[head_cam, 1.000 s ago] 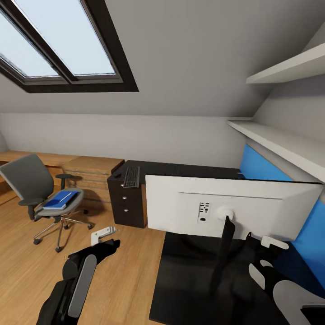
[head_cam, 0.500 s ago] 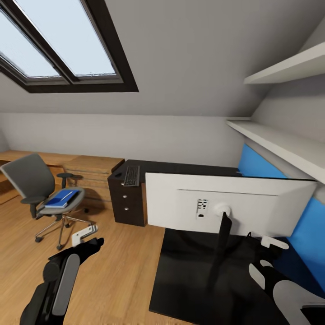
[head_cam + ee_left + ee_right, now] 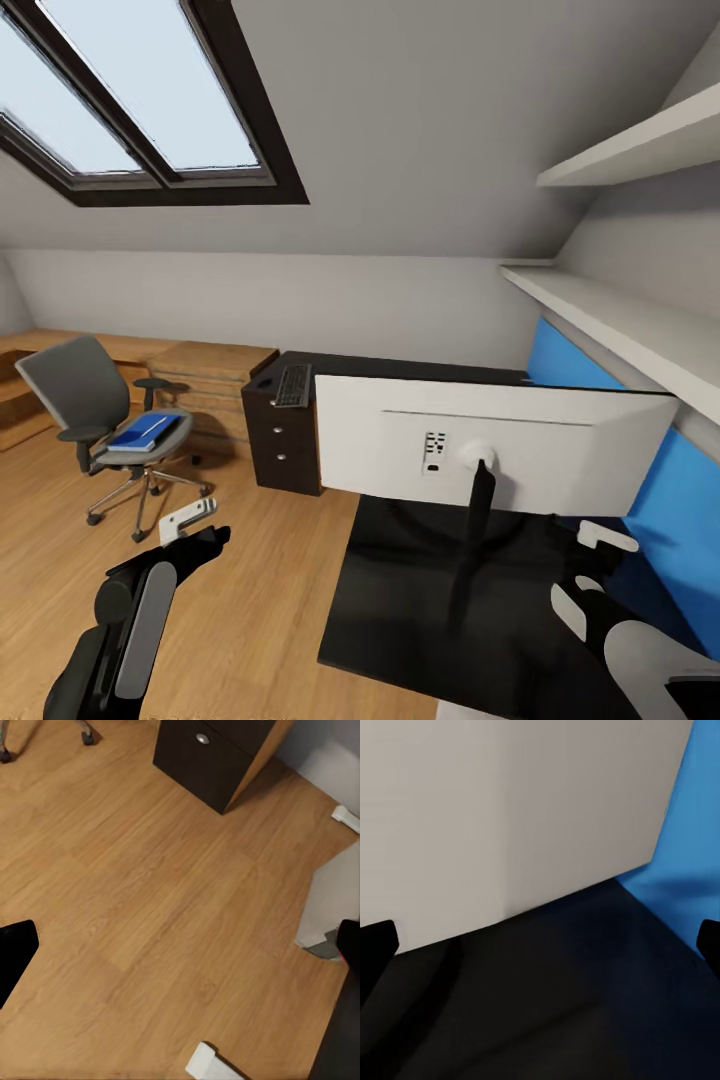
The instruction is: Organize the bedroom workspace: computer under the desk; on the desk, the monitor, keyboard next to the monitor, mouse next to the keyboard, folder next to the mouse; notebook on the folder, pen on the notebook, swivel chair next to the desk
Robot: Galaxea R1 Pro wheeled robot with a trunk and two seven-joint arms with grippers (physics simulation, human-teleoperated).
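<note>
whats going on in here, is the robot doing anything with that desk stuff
Neither gripper is holding anything right now. The monitor stands on a dark surface right in front of the robot, its white back facing the camera. The keyboard lies on the dark desk behind it. The blue folder sits on the seat of the swivel chair, out on the wood floor. The left gripper hangs open over the floor; the right gripper is open beside the monitor.

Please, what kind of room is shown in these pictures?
Probably an attic room used as a home office: a skylight sits in the sloped ceiling, a monitor stands on a dark desk, and a swivel chair stands on the wooden floor.
</note>
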